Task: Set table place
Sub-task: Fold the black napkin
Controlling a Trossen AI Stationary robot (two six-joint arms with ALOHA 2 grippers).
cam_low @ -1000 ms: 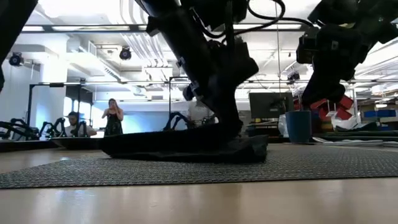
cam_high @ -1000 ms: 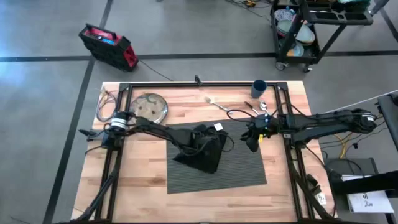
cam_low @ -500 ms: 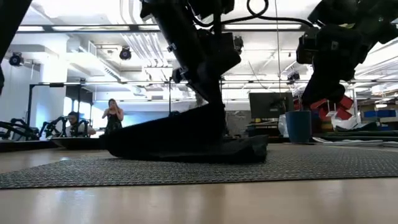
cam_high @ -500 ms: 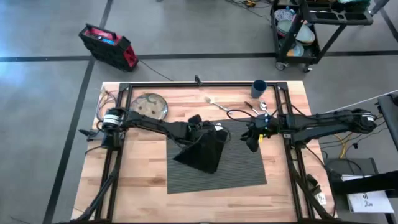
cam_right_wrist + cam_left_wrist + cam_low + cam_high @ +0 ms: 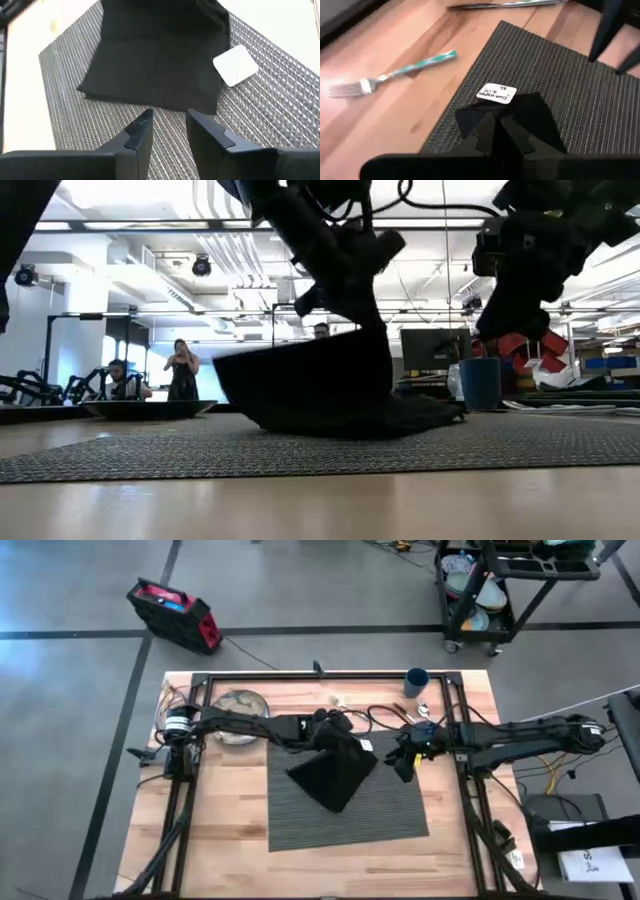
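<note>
A black cloth napkin [image 5: 335, 772] lies on the dark ribbed placemat [image 5: 390, 815] in the middle of the table [image 5: 230, 840]. A white tag [image 5: 496, 93] is on its far edge. My left gripper [image 5: 327, 729] is shut on the napkin's far part. My right gripper [image 5: 404, 764] hovers open above the placemat's far right corner, just right of the napkin, touching nothing. The silvery plate [image 5: 232, 704] sits at the far left, partly under my left arm. A fork [image 5: 390, 75] lies beyond the placemat. The blue cup [image 5: 417, 681] stands at the far edge. My left gripper pinches a raised fold of the napkin [image 5: 517, 107] between its two fingers, close to the white tag. The fingers slant down from the table's left. That part hangs lifted [image 5: 300, 375], while the rest of the cloth [image 5: 400, 420] lies slack on the placemat.
More cutlery [image 5: 418, 714] lies at the far right between the cup and my right arm. Cables [image 5: 168, 700] lie at the table's far left corner. Bare wood shows left and right of the placemat toward the near edge.
My left gripper has gone up and toward the far edge, still shut on the napkin. The held far part of the cloth has risen and the napkin has slid toward the far right of the placemat. My right gripper has kept its place.
</note>
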